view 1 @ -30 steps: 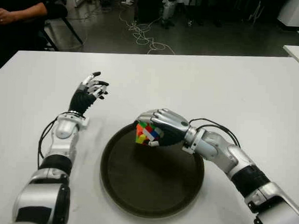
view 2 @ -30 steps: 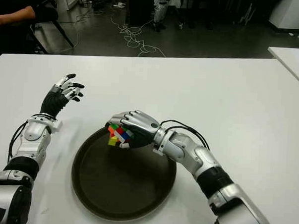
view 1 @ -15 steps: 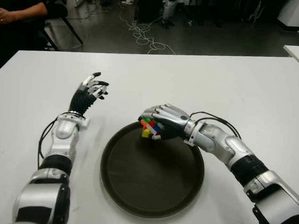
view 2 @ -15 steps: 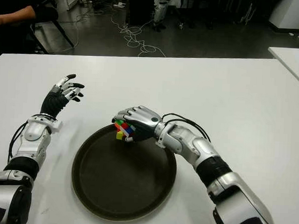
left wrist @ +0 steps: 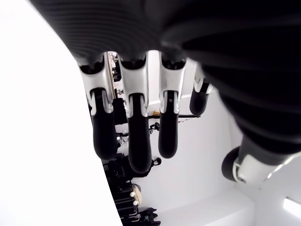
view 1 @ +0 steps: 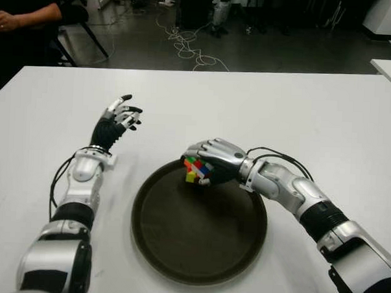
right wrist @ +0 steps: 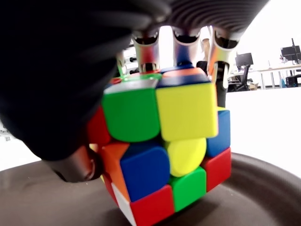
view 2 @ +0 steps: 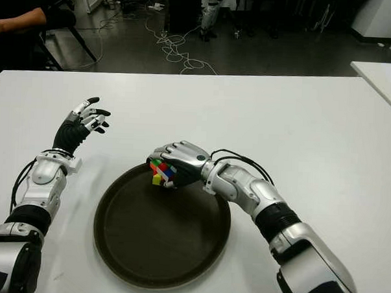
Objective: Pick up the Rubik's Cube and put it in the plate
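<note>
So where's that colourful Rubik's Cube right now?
The multicoloured Rubik's Cube is gripped in the robot's right hand, over the far rim of the round dark brown plate; the left hand shows to the plate's left, fingers open.
</note>
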You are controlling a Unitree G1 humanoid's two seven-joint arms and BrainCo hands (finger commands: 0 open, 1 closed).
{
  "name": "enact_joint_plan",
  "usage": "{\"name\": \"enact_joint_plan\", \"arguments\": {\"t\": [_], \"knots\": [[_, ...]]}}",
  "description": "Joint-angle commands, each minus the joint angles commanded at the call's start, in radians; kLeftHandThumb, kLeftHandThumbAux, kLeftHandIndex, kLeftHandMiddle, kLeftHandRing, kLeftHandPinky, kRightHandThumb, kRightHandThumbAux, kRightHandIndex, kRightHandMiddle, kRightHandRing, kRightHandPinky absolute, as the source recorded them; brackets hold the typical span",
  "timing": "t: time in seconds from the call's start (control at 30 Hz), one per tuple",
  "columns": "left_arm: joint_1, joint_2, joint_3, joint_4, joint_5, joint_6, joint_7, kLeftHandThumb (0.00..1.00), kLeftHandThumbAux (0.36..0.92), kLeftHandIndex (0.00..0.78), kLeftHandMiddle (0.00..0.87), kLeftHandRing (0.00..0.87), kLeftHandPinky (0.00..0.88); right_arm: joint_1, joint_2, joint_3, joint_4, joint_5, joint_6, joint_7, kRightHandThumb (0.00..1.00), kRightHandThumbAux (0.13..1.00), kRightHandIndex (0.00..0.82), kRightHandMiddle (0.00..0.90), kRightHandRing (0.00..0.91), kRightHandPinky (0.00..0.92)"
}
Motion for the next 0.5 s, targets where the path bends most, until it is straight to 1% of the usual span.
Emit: {"name": "enact_joint_plan", "arguments": {"t": [0.07, 0.17, 0.27, 0.5], "knots": [[0.0, 0.001, 0.0, 0.001, 0.001, 0.001, 0.001, 0.118, 0.56, 0.134, 0.341, 0.421, 0.433, -0.01, 0.003, 0.01, 0.015, -0.006, 0.021, 0.032, 0.68, 0.736, 0.424, 0.66, 0.668, 0.646], [-0.001, 0.001, 0.0, 0.001, 0.002, 0.001, 0.002, 0.123, 0.561, 0.13, 0.335, 0.415, 0.425, -0.018, 0.008, 0.021, 0.032, -0.015, 0.037, 0.051, 0.679, 0.737, 0.424, 0.656, 0.661, 0.632], [-0.001, 0.001, 0.001, 0.002, -0.001, 0.0, 0.002, 0.122, 0.565, 0.128, 0.348, 0.429, 0.439, -0.025, 0.014, 0.039, 0.053, -0.028, 0.052, 0.066, 0.678, 0.737, 0.424, 0.658, 0.663, 0.64], [-0.002, 0.002, 0.002, 0.004, -0.002, 0.001, 0.0, 0.129, 0.58, 0.128, 0.352, 0.422, 0.439, -0.032, 0.015, 0.06, 0.07, -0.031, 0.059, 0.055, 0.677, 0.738, 0.424, 0.651, 0.664, 0.653]]}}
